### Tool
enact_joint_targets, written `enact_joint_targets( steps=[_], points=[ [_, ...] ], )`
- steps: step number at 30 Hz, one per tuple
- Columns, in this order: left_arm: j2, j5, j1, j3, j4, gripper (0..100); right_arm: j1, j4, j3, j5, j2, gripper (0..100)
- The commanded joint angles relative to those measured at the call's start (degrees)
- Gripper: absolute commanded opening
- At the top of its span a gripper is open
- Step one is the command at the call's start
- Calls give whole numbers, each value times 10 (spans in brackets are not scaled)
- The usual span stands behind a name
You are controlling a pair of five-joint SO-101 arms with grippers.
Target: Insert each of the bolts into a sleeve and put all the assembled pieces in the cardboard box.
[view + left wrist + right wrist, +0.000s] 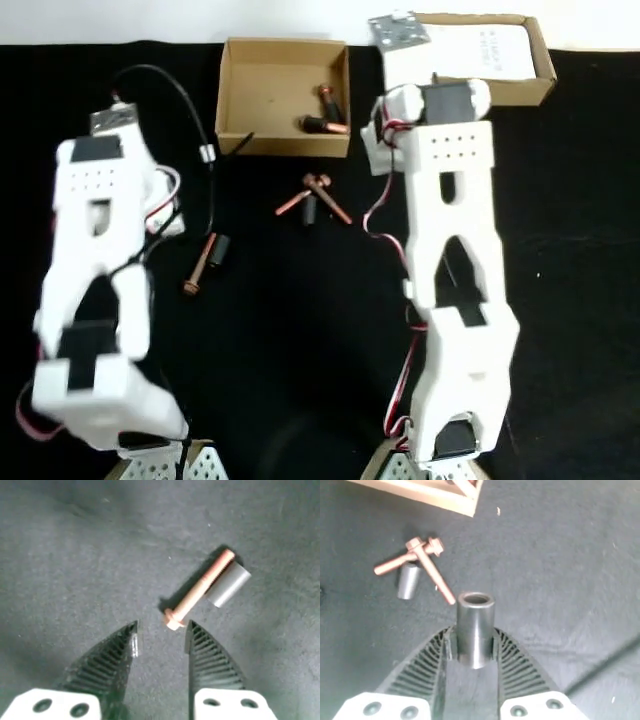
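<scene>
Robotics lab bench. Two white printed arms (pixel 455 230) with exposed servo wiring (pixel 371 212) stand on a black-cloth table (pixel 300 350). Loose bolts (pixel 392 565) lie on the cloth just ahead of the right gripper (pixel 474 630). Beyond them sits a small cardboard box (pixel 283 145), and a camera board sits on the right arm's wrist.

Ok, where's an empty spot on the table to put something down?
Bare table lies between the left arm and right arm, below the bolt beside its sleeve. It is crowded right by the cardboard box, where two crossed bolts and another sleeve lie.
</scene>
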Motion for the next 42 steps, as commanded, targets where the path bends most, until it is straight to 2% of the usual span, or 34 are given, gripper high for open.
enact_joint_targets(
  steps=[1,3,5,9,12,16,22,28,39,42],
  points=[
    [58,4,62,-132,45,151,13,3,21,-10,-68,6],
    [84,25,113,-193,55,152,28,-5,13,-9,-69,6],
    [106,76,160,-248,55,153,54,-36,10,-10,-69,6],
    [179,210,233,-344,42,154,114,-126,15,-55,-69,6],
    [261,291,276,-414,15,154,143,-157,15,-72,-68,6],
    [382,351,311,-517,-23,154,165,-164,15,-70,-68,6],
    [516,429,320,-713,-25,154,177,-176,16,-70,-67,6],
    [598,438,311,-821,-23,152,175,-176,13,-70,-55,6],
    [630,432,266,-828,-21,135,173,-188,13,-70,-29,6],
    [630,394,257,-826,-21,116,173,-188,13,-70,-29,6]
  ],
)
